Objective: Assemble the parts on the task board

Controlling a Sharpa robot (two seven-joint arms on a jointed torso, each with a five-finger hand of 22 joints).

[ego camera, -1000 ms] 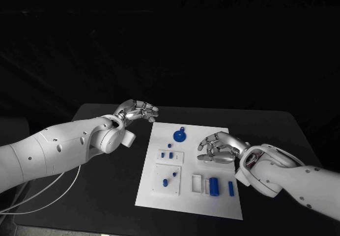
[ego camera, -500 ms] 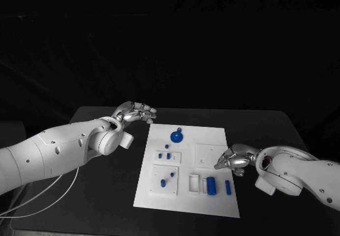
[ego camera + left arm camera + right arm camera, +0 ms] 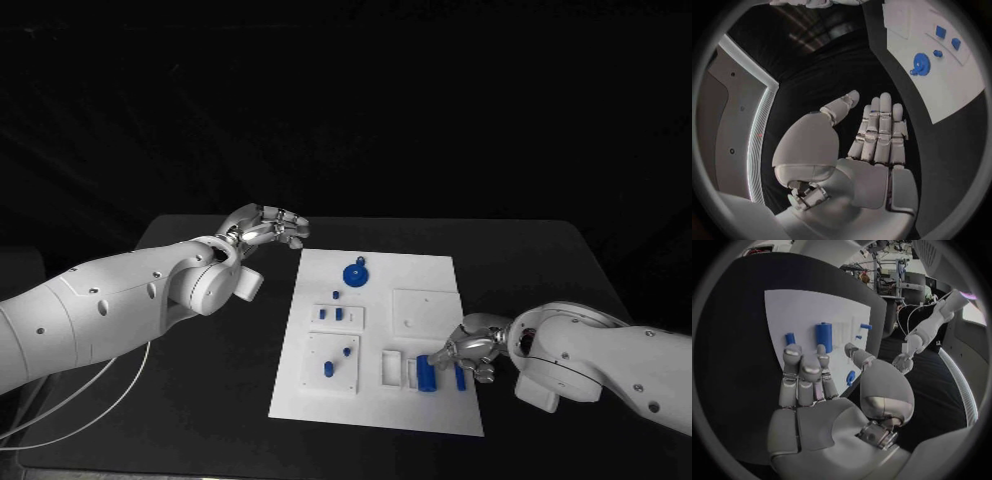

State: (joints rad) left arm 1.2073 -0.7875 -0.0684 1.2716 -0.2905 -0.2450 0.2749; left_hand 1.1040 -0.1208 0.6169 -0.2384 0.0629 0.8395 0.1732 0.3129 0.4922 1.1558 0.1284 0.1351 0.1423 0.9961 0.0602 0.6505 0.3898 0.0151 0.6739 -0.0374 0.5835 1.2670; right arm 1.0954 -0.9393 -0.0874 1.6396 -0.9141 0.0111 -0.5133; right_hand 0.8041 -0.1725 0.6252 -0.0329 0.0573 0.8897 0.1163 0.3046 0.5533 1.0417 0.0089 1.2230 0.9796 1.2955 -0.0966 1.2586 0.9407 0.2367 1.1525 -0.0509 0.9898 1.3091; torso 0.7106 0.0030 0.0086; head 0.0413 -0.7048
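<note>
While spread right hand (image 3: 470,352) hovers over task board (image 3: 378,415), left hand (image 3: 264,226) spread, empty

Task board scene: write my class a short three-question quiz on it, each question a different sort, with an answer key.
1. True or false: the left hand rests on the task board.
2. Multiple choice: the right hand hovers over (A) the blue gear, (B) the blue cylinders at the board's near right, (C) bare table.
3. Fill in: the blue gear lies at the board's ____ end, away from the robot.

Key:
1. False; it is over the black table, off the board's far left corner, holding nothing.
2. B; its fingers are spread above the blue cylinders, nothing gripped.
3. Far.
</note>
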